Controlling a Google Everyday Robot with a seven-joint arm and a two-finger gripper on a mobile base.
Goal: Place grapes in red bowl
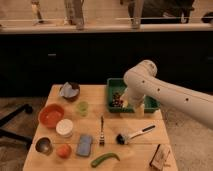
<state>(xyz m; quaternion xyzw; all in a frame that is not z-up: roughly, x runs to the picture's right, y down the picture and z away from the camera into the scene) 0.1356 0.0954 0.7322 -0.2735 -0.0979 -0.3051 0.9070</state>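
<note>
The grapes (116, 100), a small dark red-purple cluster, lie in the left part of a green bin (114, 84) at the back right of the wooden table. The red bowl (51, 115), shallow and orange-red, sits at the table's left side, far from the grapes. My gripper (126, 104) hangs from the white arm (150, 85) that reaches in from the right. It is high above the bin, to the right of the grapes. The arm hides much of the bin's middle.
A dark brown bowl with cloth (70, 91), a green cup (82, 107), a white cup (64, 128), a metal cup (43, 145), a tomato-like fruit (63, 150), a blue sponge (84, 144), a fork (101, 131), a brush (132, 135) and a green pepper (105, 159) lie on the table.
</note>
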